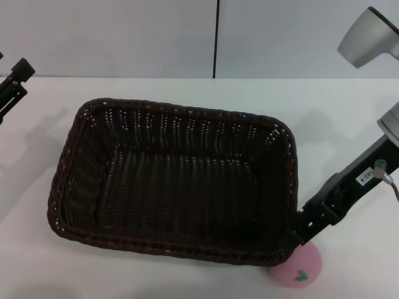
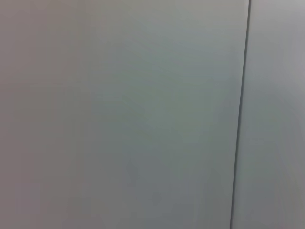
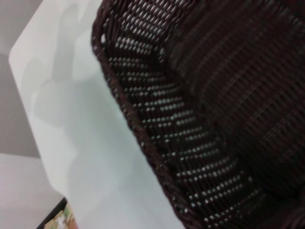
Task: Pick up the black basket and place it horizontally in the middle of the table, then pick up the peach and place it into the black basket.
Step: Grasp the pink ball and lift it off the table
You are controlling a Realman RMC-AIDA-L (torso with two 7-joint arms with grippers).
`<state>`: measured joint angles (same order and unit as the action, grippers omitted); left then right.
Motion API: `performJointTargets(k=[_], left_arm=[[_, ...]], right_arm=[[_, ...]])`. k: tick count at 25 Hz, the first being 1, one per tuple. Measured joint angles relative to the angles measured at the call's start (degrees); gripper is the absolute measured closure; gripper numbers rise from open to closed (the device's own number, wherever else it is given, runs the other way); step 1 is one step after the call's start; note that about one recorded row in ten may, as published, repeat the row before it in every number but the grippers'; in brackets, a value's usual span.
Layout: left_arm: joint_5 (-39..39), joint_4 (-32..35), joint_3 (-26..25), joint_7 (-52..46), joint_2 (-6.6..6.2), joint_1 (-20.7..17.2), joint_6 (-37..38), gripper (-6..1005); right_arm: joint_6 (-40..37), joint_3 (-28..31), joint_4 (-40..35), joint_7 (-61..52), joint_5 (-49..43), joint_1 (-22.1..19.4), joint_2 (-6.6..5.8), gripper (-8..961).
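Observation:
The black basket (image 1: 171, 177) lies lengthwise across the middle of the white table (image 1: 349, 118), open side up and empty. My right gripper (image 1: 297, 235) is at the basket's front right corner, opening beside its braided rim. The right wrist view shows the basket's rim and openwork wall (image 3: 157, 119) from close by. The pale pink peach (image 1: 296, 266) sits on the table just outside that same corner, right under the right gripper, touching or nearly touching the basket. My left gripper (image 1: 14, 81) is parked at the table's far left edge, away from the basket.
A grey wall with a dark vertical seam (image 1: 216, 37) stands behind the table; the left wrist view shows only this wall (image 2: 119, 114). The table's corner (image 3: 19, 52) shows in the right wrist view.

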<state>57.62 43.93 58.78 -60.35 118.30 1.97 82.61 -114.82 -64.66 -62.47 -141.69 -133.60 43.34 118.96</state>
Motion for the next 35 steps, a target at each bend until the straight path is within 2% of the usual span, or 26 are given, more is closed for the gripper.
performJointTargets(k=[2, 6, 10, 13, 17, 21, 27, 30, 35], left_arm=[[0.00, 0.00, -0.11, 0.01, 0.00, -0.10, 0.01, 290], [0.00, 0.00, -0.42, 0.03, 0.01, -0.38, 0.09, 290], [0.01, 0.02, -0.43, 0.05, 0.03, -0.40, 0.27, 290], [0.02, 0.02, -0.45, 0.05, 0.06, -0.40, 0.61, 290], [0.02, 0.02, -0.51, 0.06, 0.09, -0.54, 1.14, 290], [-0.42, -0.42, -0.64, 0.06, 0.09, -0.77, 1.19, 290], [-1.05, -0.76, -0.72, 0.06, 0.09, -0.79, 1.30, 290], [-1.21, -1.52, -0.72, 0.06, 0.09, -0.92, 1.71, 290], [-1.26, -2.44, -0.70, 0.10, 0.09, -0.95, 2.20, 290]], right_arm=[[-0.43, -0.21, -0.22, -0.32, 0.17, 0.00, 0.02, 261], [-2.49, -0.53, -5.58, -2.45, 0.27, -0.79, 0.04, 271], [-5.50, -0.25, -15.11, -4.82, 1.54, -1.90, -0.16, 282], [-6.13, -1.05, -16.30, -5.75, 1.60, -1.98, -0.15, 290], [-5.95, -5.73, -16.25, -7.70, 1.21, -3.02, -0.04, 300], [-6.30, -9.43, -19.67, -10.55, 0.35, -4.29, -0.07, 311], [-6.91, -14.90, -21.06, -13.16, -5.39, -4.64, -0.08, 327], [-4.71, -18.20, -20.70, -13.79, -7.48, -4.99, 0.03, 334], [-0.16, -19.88, -18.33, -13.68, -7.42, -5.33, 0.10, 348]])
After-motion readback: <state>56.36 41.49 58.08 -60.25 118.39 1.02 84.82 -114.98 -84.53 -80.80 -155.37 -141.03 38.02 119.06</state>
